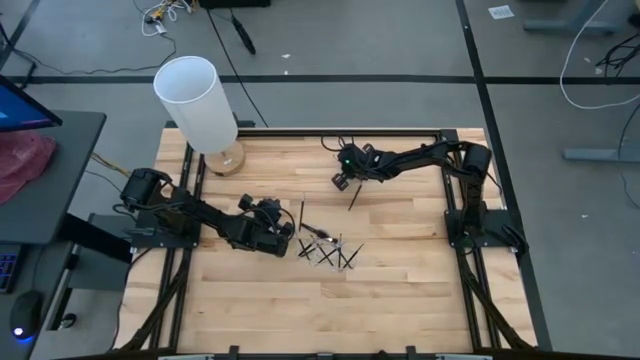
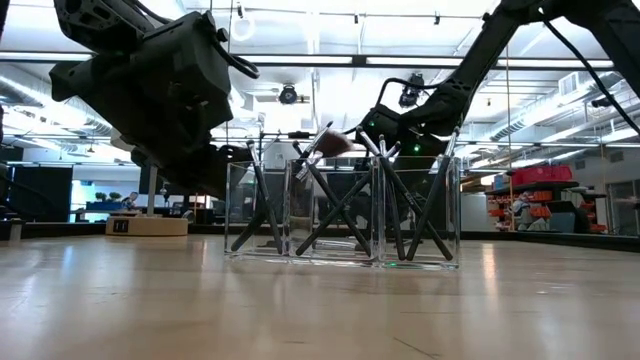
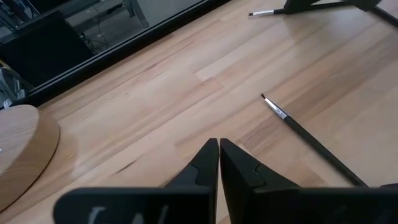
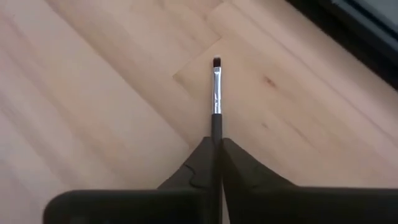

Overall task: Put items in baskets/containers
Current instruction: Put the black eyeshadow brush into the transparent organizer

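A clear holder [image 1: 330, 250] [image 2: 340, 210] stands on the wood near the table's middle, with several thin black brushes leaning crossed inside it. One loose brush [image 1: 302, 215] [image 3: 305, 137] lies flat on the table just beyond my left gripper [image 1: 290, 240] [image 3: 219, 149], which is shut with nothing between its fingers. Farther back, my right gripper [image 1: 358, 186] [image 4: 217, 143] is shut on another black brush [image 1: 354, 198] [image 4: 216, 93]. My right gripper pinches the brush's black handle [image 4: 216, 129] between its two fingers, just behind the silver ferrule. The fingers slant down, and the brush runs along them, its bristle tip [image 4: 216, 62] sticking out ahead. Whether the tip touches the wood, I cannot tell.
A tall white cylinder [image 1: 195, 100] on a round wooden base [image 1: 228, 160] [image 3: 25, 149] stands at the far left corner. A black frame runs along the table's edges. Bare wood lies in front of the holder and to its right.
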Controlling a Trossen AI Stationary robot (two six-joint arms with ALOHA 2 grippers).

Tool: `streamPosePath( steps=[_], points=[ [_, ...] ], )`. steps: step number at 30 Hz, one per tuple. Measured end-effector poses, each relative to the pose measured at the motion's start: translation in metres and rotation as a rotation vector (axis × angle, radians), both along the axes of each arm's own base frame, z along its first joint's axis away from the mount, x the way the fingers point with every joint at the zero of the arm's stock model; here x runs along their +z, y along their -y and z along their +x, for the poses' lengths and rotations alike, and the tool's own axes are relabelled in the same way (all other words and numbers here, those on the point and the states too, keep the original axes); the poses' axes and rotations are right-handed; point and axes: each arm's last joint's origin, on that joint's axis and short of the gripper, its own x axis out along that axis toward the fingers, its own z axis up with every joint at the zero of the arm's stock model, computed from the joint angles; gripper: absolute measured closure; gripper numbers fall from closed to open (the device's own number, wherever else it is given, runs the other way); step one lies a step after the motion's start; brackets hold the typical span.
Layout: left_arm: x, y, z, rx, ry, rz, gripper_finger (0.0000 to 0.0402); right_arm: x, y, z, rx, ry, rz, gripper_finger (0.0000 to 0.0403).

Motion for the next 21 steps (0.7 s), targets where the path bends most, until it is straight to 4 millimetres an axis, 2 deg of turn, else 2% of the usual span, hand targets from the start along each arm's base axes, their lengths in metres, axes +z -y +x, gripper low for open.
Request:
streamPosePath(
  steps=[4,9,21],
  points=[
    [0.000,0.000,0.000,0.000,0.005,-0.001,0.0383,0.009,-0.003,-0.002,0.020,0.009,0.027,0.0364],
    [0.000,0.000,0.001,0.002,0.007,-0.001,0.0383,0.015,-0.008,-0.006,0.127,-0.017,0.092,0.0348],
    [0.000,-0.010,0.002,0.037,0.009,-0.003,0.0383,0.021,-0.018,-0.002,0.236,-0.026,0.062,0.0333]
  ],
)
